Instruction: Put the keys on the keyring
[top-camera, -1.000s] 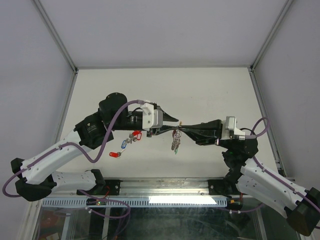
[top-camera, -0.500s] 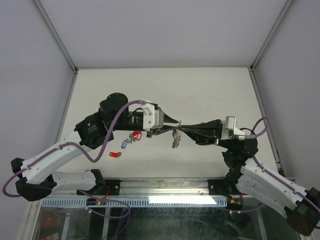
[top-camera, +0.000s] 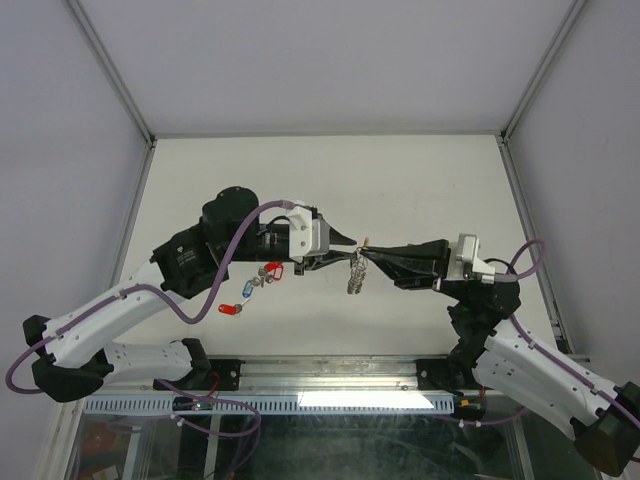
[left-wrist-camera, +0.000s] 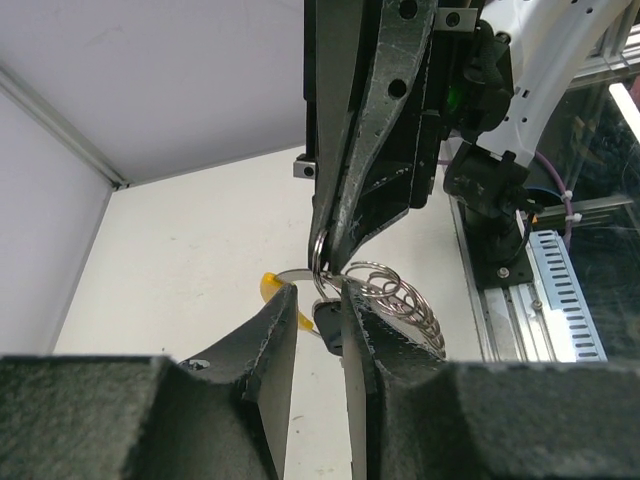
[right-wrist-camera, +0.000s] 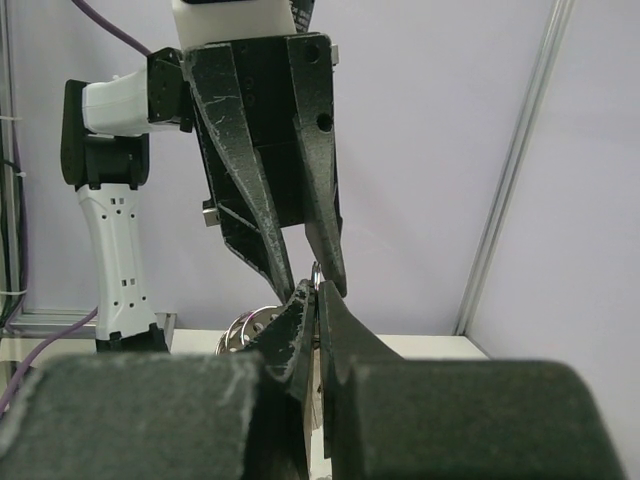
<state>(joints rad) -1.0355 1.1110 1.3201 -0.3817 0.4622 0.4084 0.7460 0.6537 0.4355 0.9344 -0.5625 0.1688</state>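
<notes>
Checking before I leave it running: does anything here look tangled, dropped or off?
Nothing damaged. A bunch of linked wire rings dangles from the keyring pinched in the right gripper, looking tangled. Red- and blue-tagged keys lie loose under the left arm.

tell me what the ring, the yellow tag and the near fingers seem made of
Ring: thin shiny silver wire, likely steel. Yellow tag: smooth, even colour, probably plastic; mostly hidden. Left fingers: matte black, grainy with pale scuffs, perhaps hard plastic, hard to say.
</notes>
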